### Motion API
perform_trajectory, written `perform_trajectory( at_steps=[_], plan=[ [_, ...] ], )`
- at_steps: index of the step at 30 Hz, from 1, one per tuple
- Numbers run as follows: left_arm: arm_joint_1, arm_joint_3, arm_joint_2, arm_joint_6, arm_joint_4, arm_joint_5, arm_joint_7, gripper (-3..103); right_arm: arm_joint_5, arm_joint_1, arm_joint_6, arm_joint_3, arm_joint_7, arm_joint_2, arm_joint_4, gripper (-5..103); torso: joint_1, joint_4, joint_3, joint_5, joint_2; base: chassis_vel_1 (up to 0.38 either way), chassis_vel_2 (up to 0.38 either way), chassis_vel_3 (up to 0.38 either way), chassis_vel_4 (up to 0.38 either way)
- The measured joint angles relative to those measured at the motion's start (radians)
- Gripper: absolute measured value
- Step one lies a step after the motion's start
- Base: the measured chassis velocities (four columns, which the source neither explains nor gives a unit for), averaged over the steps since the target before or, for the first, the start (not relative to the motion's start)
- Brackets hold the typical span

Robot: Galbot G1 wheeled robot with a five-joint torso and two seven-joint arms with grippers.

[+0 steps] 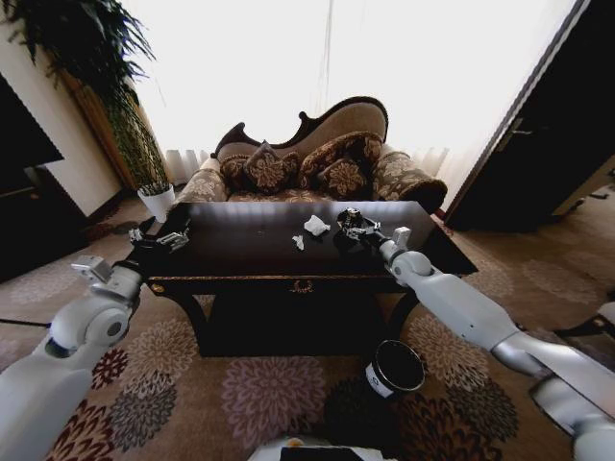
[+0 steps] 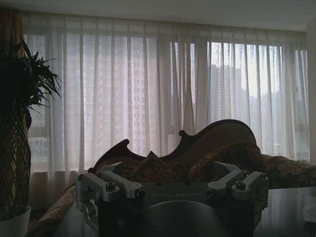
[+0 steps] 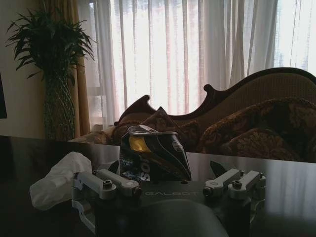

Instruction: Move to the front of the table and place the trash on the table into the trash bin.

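Your right tool (image 1: 354, 229) reaches over the bench (image 1: 240, 252) toward its far right part, and the crushed dark can (image 3: 154, 159) sits directly ahead of it, between the spread fingers (image 3: 111, 183); whether they touch it, you cannot tell. The can stands roughly upright, dented, its open top tilted. A crumpled white paper wad (image 1: 316, 226) lies just beside the can toward the bench's middle, with a smaller scrap (image 1: 299, 242) nearer the front edge. Your right arm stretches forward from the front right. Your left tool (image 1: 165, 236) hovers at the bench's left edge, fingers open and empty. The black trash bin (image 1: 394, 369) stands on the carpet below the front right corner.
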Motion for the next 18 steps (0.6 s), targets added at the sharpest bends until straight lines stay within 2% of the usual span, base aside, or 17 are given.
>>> perform_trajectory(
  at_steps=[3,4,6,8,12,14,15,18],
  plan=[
    [0.0,0.0,0.0,0.0,0.0,0.0,0.0,100,0.0,0.017,0.004,-0.015,-0.002,0.01,-0.021,100,0.0,0.0,0.0,0.0,0.0,0.0,0.0,0.0,0.0],
    [0.0,0.0,0.0,0.0,0.0,0.0,0.0,100,-0.001,0.02,0.006,-0.019,-0.002,0.014,-0.026,103,0.0,0.0,0.0,0.0,0.0,0.0,0.0,0.0,0.0],
    [0.0,0.0,0.0,0.0,0.0,0.0,0.0,100,-0.008,0.022,0.013,-0.026,-0.003,0.025,-0.034,95,0.0,0.0,0.0,0.0001,0.0,0.0,0.0,0.0,0.0],
    [0.0,0.0,0.0,0.0,0.0,0.0,0.0,100,-0.009,0.022,0.015,-0.026,-0.003,0.026,-0.034,95,0.0,0.0,0.0,0.0001,0.0,0.0,0.0,0.0,0.0],
    [0.0,0.0,0.0,0.0,0.0,0.0,0.0,100,-0.012,0.016,0.023,-0.028,-0.007,0.035,-0.035,73,0.0,0.0,0.0,0.0001,0.0,0.0,0.0,0.0,0.0],
    [0.0,0.0,0.0,0.0,0.0,0.0,0.0,100,-0.012,0.016,0.024,-0.028,-0.007,0.036,-0.035,73,0.0,0.0,0.0,0.0,0.0,0.0,0.0,0.0,0.0],
    [0.0,0.0,0.0,0.0,0.0,0.0,0.0,100,-0.012,0.016,0.026,-0.028,-0.006,0.038,-0.036,62,0.0,0.0,0.0,0.0001,0.0,0.0,0.0,0.0,0.0],
    [0.0,0.0,0.0,0.0,0.0,0.0,0.0,100,-0.014,0.015,0.029,-0.026,-0.001,0.039,-0.038,57,0.0,0.0,0.0,0.0,0.0,0.0,0.0,0.0,0.0]
  ],
)
